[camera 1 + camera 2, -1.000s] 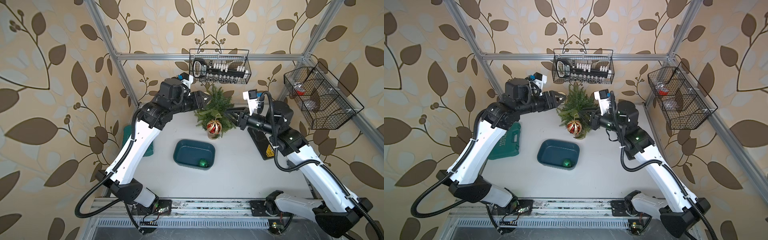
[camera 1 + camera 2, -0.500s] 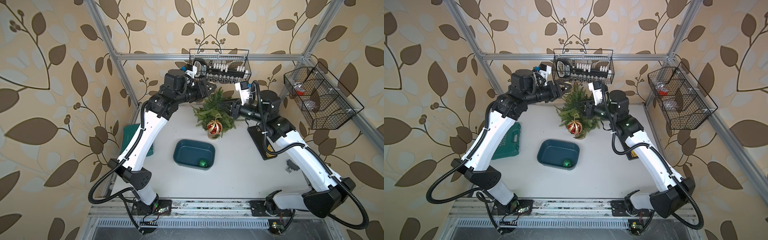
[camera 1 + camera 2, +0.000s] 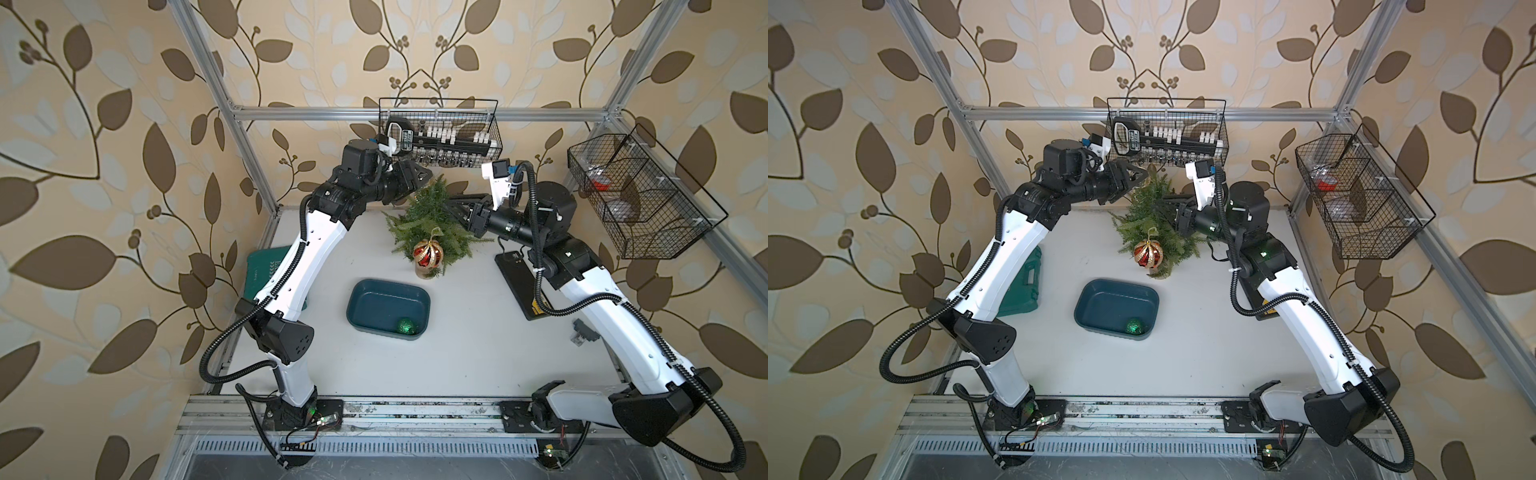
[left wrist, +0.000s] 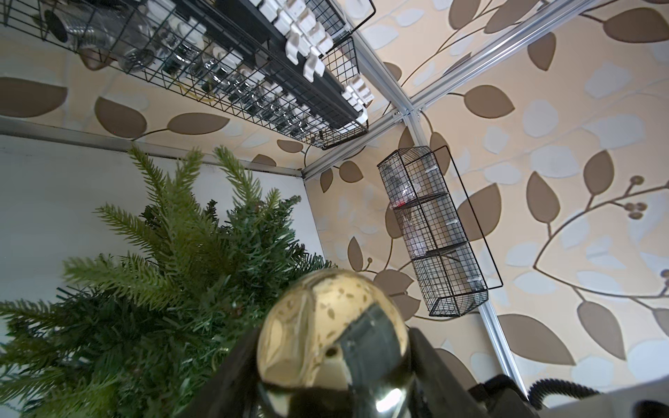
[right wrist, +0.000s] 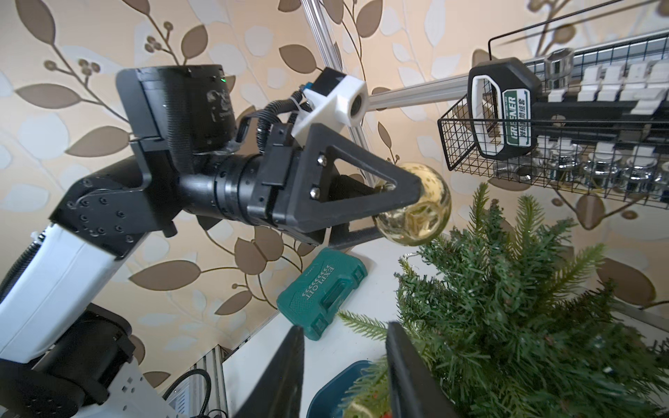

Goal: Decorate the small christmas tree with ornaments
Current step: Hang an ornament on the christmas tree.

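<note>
The small christmas tree [image 3: 432,220] [image 3: 1154,216] stands at the back of the table in both top views. A red-and-gold striped ornament [image 3: 428,253] [image 3: 1148,253] hangs on its front. A green glitter ornament [image 3: 406,326] lies in the teal tray [image 3: 376,305]. My left gripper [image 3: 426,175] [image 4: 333,347] is shut on a shiny gold ornament [image 4: 325,318] [image 5: 420,210], held just above and beside the tree's top [image 5: 485,202]. My right gripper [image 3: 451,205] [image 5: 344,362] is open at the tree's right side, its fingers among the outer twigs.
A wire basket with a socket set [image 3: 440,133] hangs on the back frame just above the left gripper. Another wire basket [image 3: 636,195] hangs on the right. A green tool case [image 3: 266,266] lies at the left, and a black flat box [image 3: 519,286] at the right.
My left arm has moved the gold ornament farther back beside the tree, at about the same height. My right gripper has risen a little along the tree's right side.
</note>
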Robot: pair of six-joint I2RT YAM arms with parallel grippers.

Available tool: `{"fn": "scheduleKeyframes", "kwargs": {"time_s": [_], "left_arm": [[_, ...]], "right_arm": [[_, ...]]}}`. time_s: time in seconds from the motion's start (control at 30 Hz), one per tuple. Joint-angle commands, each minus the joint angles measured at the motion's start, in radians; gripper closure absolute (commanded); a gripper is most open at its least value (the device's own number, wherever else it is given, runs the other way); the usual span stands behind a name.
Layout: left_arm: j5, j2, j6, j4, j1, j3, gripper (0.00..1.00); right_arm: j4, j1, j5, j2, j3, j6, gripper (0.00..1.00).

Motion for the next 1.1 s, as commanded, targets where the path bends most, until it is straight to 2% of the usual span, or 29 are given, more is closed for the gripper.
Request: {"fn": "scheduleKeyframes", "kwargs": {"time_s": [0.0,1.07], "left_arm": [[0.010,-0.003,-0.008,0.058,0.013,0.062,0.45],[-0.027,0.048,0.017,0.035,0.028,0.129,0.44]], "right_arm": [[0.032,-0.003,0.007,-0.034,-0.040,-0.011,0.63],[0.085,-0.010,0.015,-0.100,-0.165,0.004,0.65]]}}
